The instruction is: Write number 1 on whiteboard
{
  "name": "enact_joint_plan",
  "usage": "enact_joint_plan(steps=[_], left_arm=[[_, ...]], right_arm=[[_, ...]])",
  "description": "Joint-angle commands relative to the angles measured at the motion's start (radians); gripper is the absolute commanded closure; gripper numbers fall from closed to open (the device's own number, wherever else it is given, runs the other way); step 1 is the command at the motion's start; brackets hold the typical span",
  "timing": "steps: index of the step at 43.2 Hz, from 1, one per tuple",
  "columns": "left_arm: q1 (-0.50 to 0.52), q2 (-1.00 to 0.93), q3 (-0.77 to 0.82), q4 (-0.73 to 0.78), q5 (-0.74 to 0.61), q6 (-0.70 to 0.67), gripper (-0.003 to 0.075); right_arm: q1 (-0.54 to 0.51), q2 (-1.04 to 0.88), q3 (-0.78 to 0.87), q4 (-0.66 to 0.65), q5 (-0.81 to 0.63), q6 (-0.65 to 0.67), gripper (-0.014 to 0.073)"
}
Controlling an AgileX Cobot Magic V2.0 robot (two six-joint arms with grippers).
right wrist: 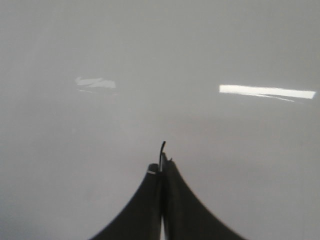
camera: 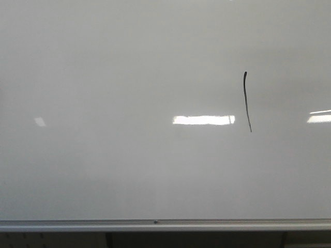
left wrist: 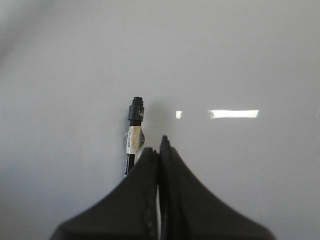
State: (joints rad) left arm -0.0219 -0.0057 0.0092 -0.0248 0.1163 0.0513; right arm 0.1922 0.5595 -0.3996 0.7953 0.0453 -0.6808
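Starting on the left, the left gripper (left wrist: pixel 160 150) has its fingers pressed together, and a black-capped marker (left wrist: pixel 134 137) shows just beside and behind the left finger. It is stuck on the whiteboard there, beyond the closed, empty fingers. The marker rests upright, flat along the whiteboard (left wrist: pixel 240 55), cap end up, not aimed at the surface for writing; the wrist is square to it. No tip contact with the board is visible in this view.

Moving across the front view, the whiteboard (camera: pixel 103 77) fills the frame, glossy grey-white, with its silver frame rail (camera: pixel 155 223) along the lower edge and bright rectangular reflections (ceiling lights, not ink) at mid height.

Right of centre stands the number 1 (camera: pixel 247 102), a thin black stroke, nearly vertical, gently bowed, thicker at the top and tapering to a fine tail that leans slightly right. It looks finished as a plain stroke.

Farthest right, the right gripper (right wrist: pixel 162 162) is also closed with nothing bulky between the fingers; it seems merely parked facing the board.
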Motion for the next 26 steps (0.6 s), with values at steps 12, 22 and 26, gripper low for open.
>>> enact_joint_plan(steps=[12,22,26], left_arm=[[0.001,-0.004,0.024,-0.011,-0.088,-0.008,0.0741],[0.001,-0.004,0.024,-0.011,-0.088,-0.008,0.0741],[0.001,-0.004,0.024,-0.011,-0.088,-0.008,0.0741]], right_arm=[[-0.144,-0.312,0.232,-0.532,-0.089,0.527,0.0655],[-0.218,-0.46,0.314,-0.601,0.016,0.611,0.0655],[-0.218,-0.506,0.34,-0.62,0.059,0.611,0.0655]])
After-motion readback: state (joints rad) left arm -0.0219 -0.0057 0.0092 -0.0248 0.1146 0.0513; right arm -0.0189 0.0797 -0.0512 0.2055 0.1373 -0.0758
